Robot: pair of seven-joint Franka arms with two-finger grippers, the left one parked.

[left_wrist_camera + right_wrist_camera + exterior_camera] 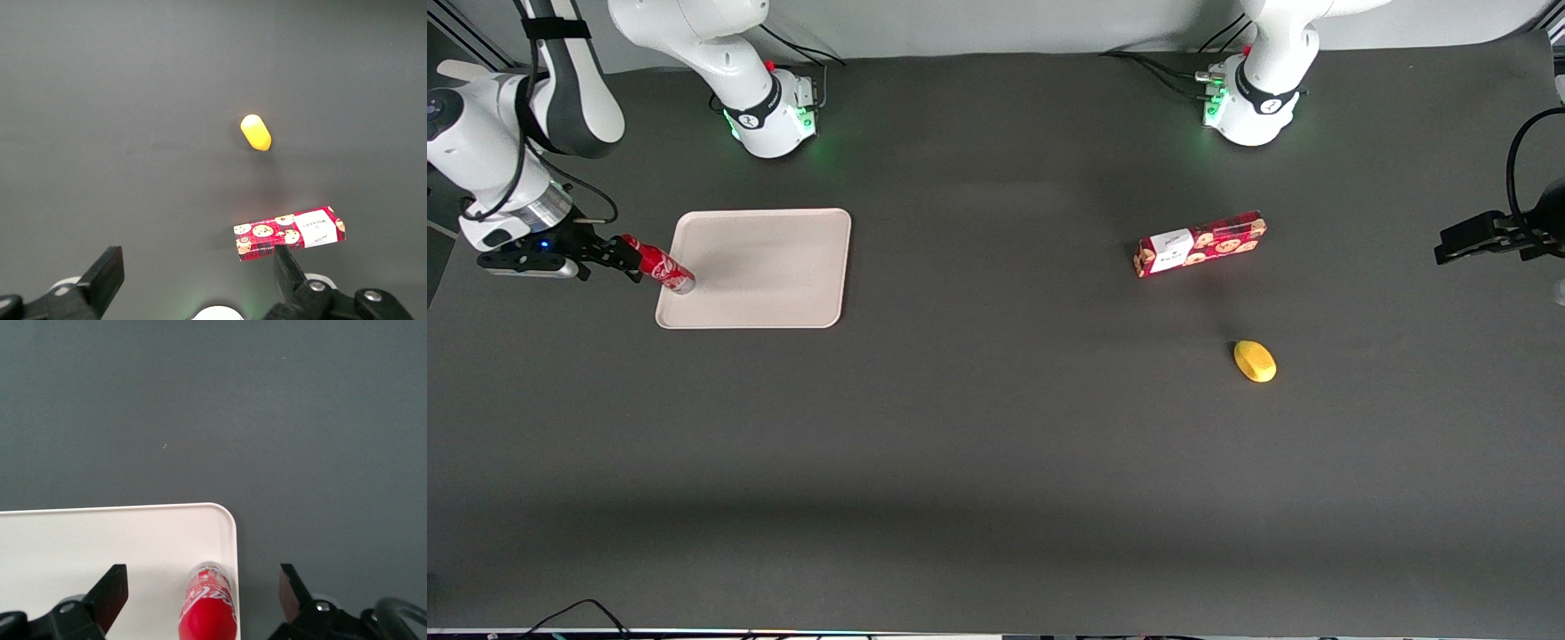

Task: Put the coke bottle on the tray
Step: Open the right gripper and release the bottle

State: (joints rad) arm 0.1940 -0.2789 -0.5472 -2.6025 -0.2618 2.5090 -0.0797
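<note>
The coke bottle (662, 268), red with white script and a silvery base, rests with its base on the beige tray (774, 267), just inside the rim at the working arm's end. From the front it looks tilted, with its cap toward my gripper. My gripper (624, 253) is at the bottle's cap end. In the right wrist view the bottle (208, 607) sits between the two black fingers (110, 593), which stand wide apart and do not touch it. There the gripper (200, 590) is open over the tray's rim (230, 527).
A red cookie box (1199, 244) lies toward the parked arm's end of the table. A yellow lemon-like object (1255, 361) lies nearer the front camera than the box. Both also show in the left wrist view, box (290, 233) and yellow object (255, 132).
</note>
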